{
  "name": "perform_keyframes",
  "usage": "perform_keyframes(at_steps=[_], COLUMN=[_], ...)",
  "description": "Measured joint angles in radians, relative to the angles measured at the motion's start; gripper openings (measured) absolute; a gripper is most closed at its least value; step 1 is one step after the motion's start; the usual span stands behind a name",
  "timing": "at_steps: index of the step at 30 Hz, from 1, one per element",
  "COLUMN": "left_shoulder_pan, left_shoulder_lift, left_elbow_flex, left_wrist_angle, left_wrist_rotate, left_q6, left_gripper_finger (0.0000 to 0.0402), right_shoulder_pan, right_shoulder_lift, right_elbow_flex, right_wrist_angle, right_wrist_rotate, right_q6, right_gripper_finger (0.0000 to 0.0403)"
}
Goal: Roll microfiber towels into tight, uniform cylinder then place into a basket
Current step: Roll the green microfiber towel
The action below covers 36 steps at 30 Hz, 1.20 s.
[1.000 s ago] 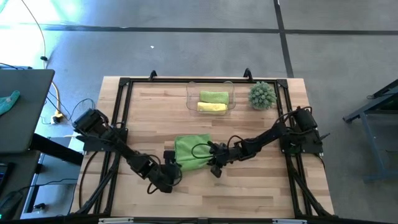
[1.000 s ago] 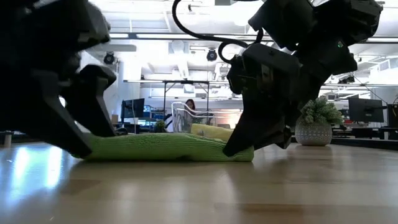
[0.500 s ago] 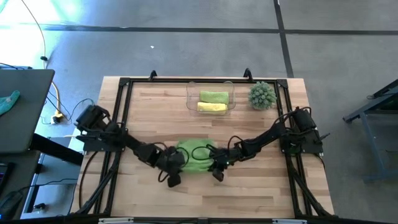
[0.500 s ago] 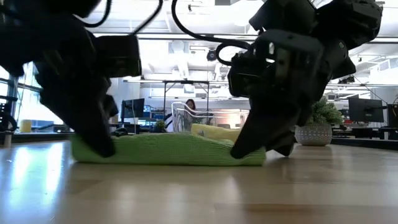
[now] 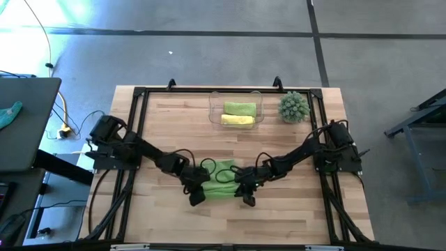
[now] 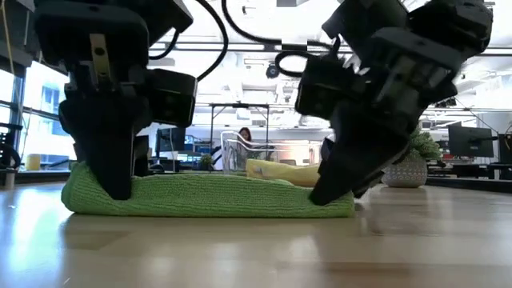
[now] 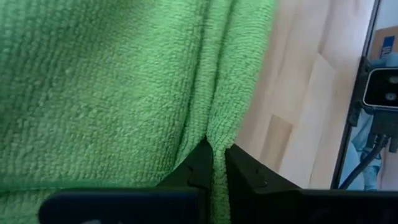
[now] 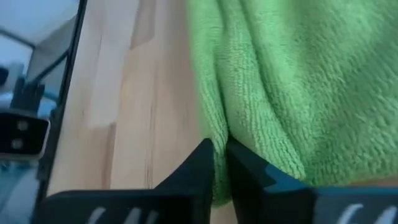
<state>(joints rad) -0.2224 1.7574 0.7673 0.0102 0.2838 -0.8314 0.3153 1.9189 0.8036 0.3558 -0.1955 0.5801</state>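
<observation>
The wooden table (image 5: 293, 202) carries everything, and both arms reach in low over its near middle. There the lime green towel (image 5: 221, 178) lies partly rolled, a flat, wide bundle in the low view (image 6: 208, 196) with its long side running left to right.

The left gripper (image 5: 197, 183) sits at the towel's left end and the right gripper (image 5: 245, 188) at its right end, presumably so the two ends turn together and the roll stays even. Each wrist view shows two dark fingers drawn together with a thin fold of green cloth pinched between them: the left pair (image 7: 214, 163) on an edge fold, the right pair (image 8: 217, 163) on the edge next to bare wood. So each is clamped on the towel.

At the far middle stands the clear basket (image 5: 213, 110), already holding a green roll (image 5: 239, 109) and a yellow roll (image 5: 237, 120) side by side, well apart from the work. Just right of it is a spiky green plant (image 5: 293, 107). A person (image 6: 243, 136) is in the room behind.
</observation>
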Motion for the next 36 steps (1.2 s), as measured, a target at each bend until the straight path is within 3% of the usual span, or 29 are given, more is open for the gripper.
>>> perform_keyframes(at_steps=[7,10,13,17,20,23,28,36], left_shoulder_pan=[0.001,0.001,0.001,0.001,0.001,0.0,-0.001,-0.001], left_shoulder_lift=[0.02,0.029,0.03,0.032,0.032,0.034,0.034,0.034], left_elbow_flex=[0.0,0.0,0.0,-0.001,-0.001,-0.001,-0.001,-0.002], left_wrist_angle=[-0.005,-0.001,0.0,0.007,0.009,0.018,0.019,0.021], left_wrist_rotate=[-0.016,-0.015,-0.015,-0.017,-0.018,-0.021,-0.025,-0.025], left_q6=[-0.023,-0.024,-0.023,-0.022,-0.022,-0.022,-0.029,-0.031], left_gripper_finger=[0.0011,0.0012,0.0012,0.0012,0.0012,0.0012,0.0012,0.0012], right_shoulder_pan=[0.001,0.031,0.12,0.248,0.293,0.289,0.251,0.211], right_shoulder_lift=[-0.118,-0.183,-0.208,-0.173,-0.121,-0.07,-0.007,0.023], right_elbow_flex=[-0.006,-0.006,-0.005,-0.002,-0.002,-0.002,-0.001,0.003], right_wrist_angle=[-0.117,-0.196,-0.206,-0.157,-0.106,-0.031,0.039,0.064], right_wrist_rotate=[-0.012,0.006,0.149,0.467,0.658,0.706,0.621,0.615], right_q6=[-0.139,-0.242,-0.428,-0.756,-0.904,-0.888,-0.769,-0.685], right_gripper_finger=[0.0113,0.0128,0.0128,0.0121,0.0119,0.0119,0.012,0.0128])
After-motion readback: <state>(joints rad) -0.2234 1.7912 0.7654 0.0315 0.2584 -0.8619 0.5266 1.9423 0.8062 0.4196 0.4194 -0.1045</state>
